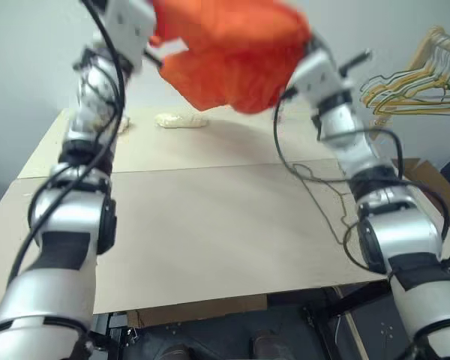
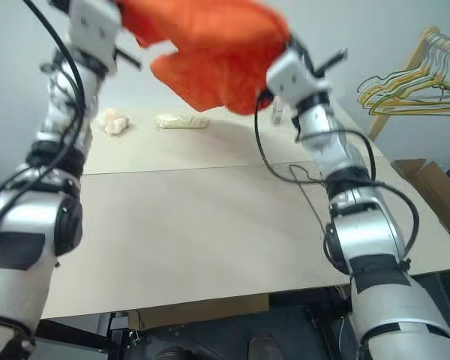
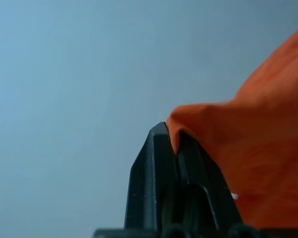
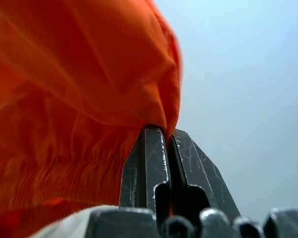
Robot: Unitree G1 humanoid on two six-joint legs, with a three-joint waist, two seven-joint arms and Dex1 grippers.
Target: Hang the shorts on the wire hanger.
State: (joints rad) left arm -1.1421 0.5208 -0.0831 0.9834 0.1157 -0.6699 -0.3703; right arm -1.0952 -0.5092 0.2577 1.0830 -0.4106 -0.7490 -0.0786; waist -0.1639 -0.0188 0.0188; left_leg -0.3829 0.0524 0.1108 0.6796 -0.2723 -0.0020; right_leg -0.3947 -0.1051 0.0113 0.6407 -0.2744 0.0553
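So you've got the shorts (image 1: 232, 52) up in the air over the counter's (image 1: 210, 217) far end, each gripper pinching an edge: left gripper (image 3: 175, 141) clamped on one side, right gripper (image 4: 168, 130) on the other. Wire hanger (image 2: 300, 174) lies on the counter by your right arm.

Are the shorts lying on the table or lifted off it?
Lifted off. The shorts hang bunched in the air between both arms, pinched in the left claw and right claw, above the table.
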